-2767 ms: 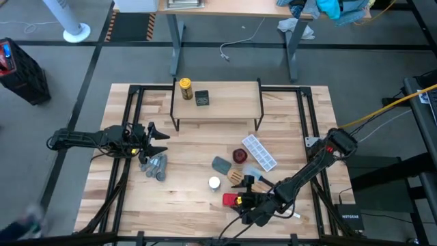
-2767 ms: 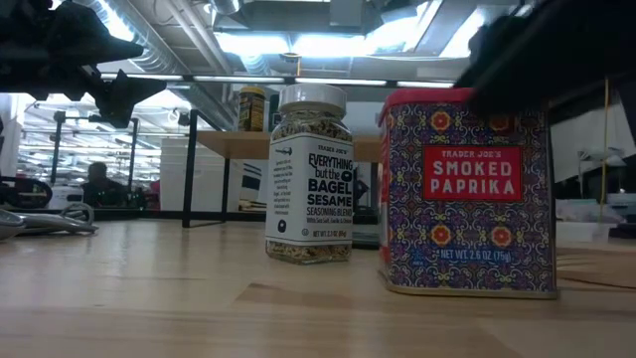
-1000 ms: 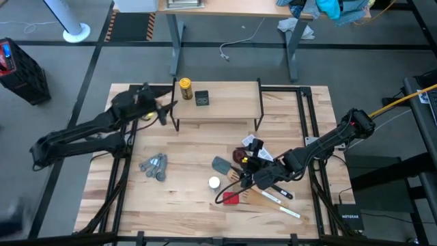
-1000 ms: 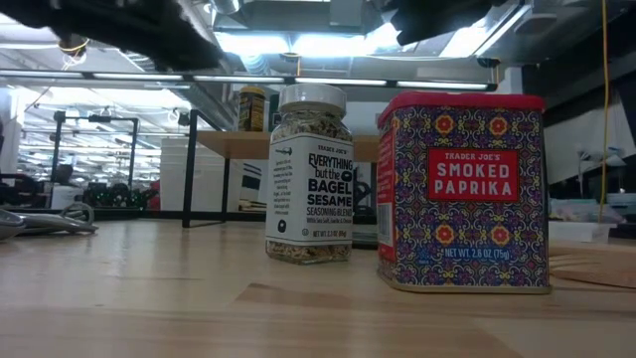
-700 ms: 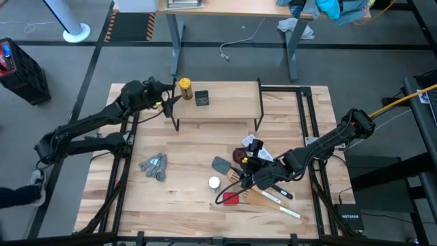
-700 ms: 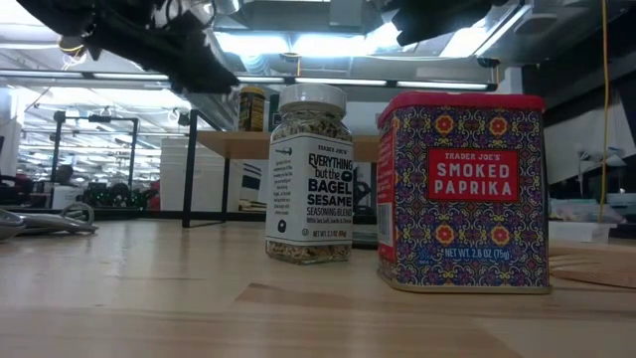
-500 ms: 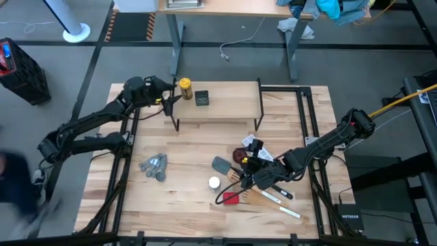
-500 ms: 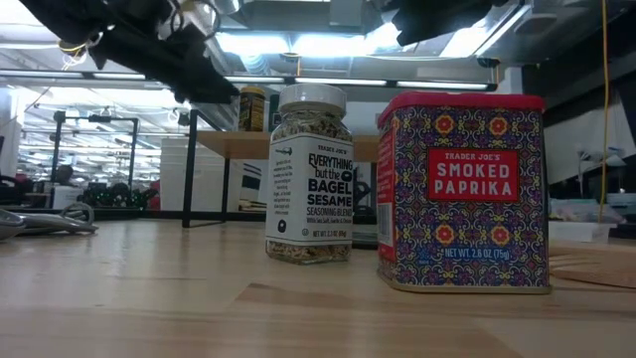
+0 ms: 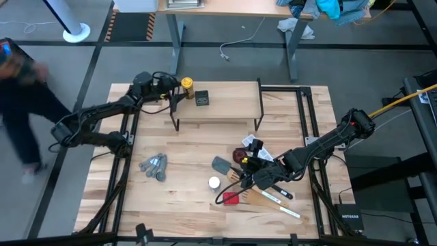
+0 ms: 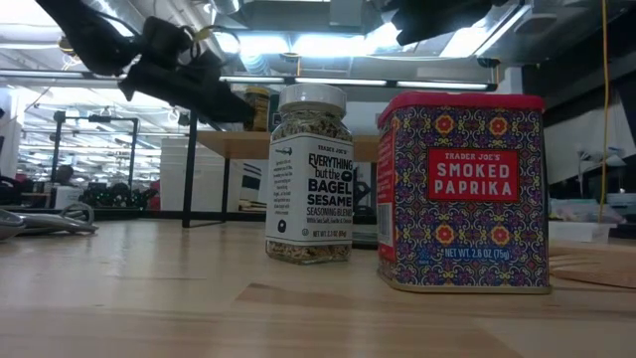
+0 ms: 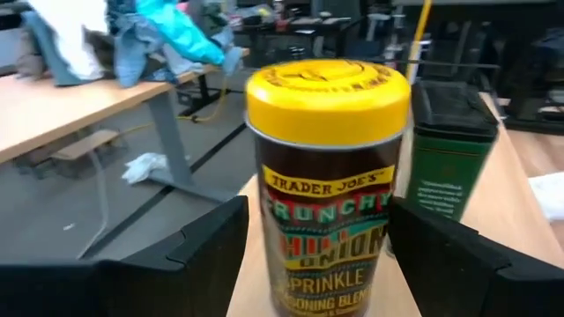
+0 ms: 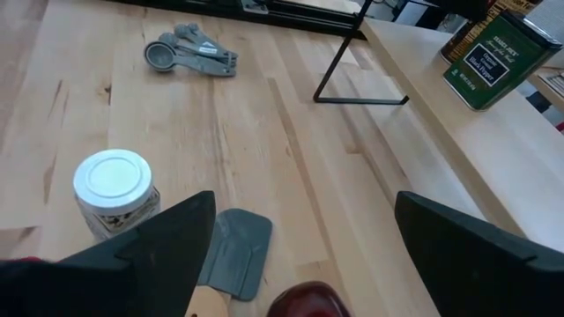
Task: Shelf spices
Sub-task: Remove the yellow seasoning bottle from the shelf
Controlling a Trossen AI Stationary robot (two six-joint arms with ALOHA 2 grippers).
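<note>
The yellow-lidded amber jar (image 9: 186, 87) (image 11: 328, 176) and the dark square tin (image 9: 202, 98) (image 11: 449, 150) stand on the left end of the shelf (image 9: 225, 102). My left gripper (image 9: 176, 91) (image 10: 199, 85) is open and level at that end of the shelf. Its fingers stand on either side of the amber jar, and I see no touch. The white-capped jar (image 9: 214, 182) (image 12: 113, 189) and the red square tin (image 9: 232, 199) (image 10: 462, 189) stand on the table near its front. My right gripper (image 9: 244, 182) hangs open above the table beside them.
Grey measuring spoons (image 9: 154, 166) lie on the table's left. A grey scraper (image 9: 221, 165), a dark red dish (image 9: 240, 156), a white tray (image 9: 260, 152) and wooden utensils (image 9: 263, 198) lie around my right gripper. A person (image 9: 20, 102) walks on the floor to the left.
My left gripper has gone toward the table's far edge and right, rising a little, from beside the shelf's left leg up to the yellow-lidded jar, so that its open fingers now flank the jar. The spices have not moved.
</note>
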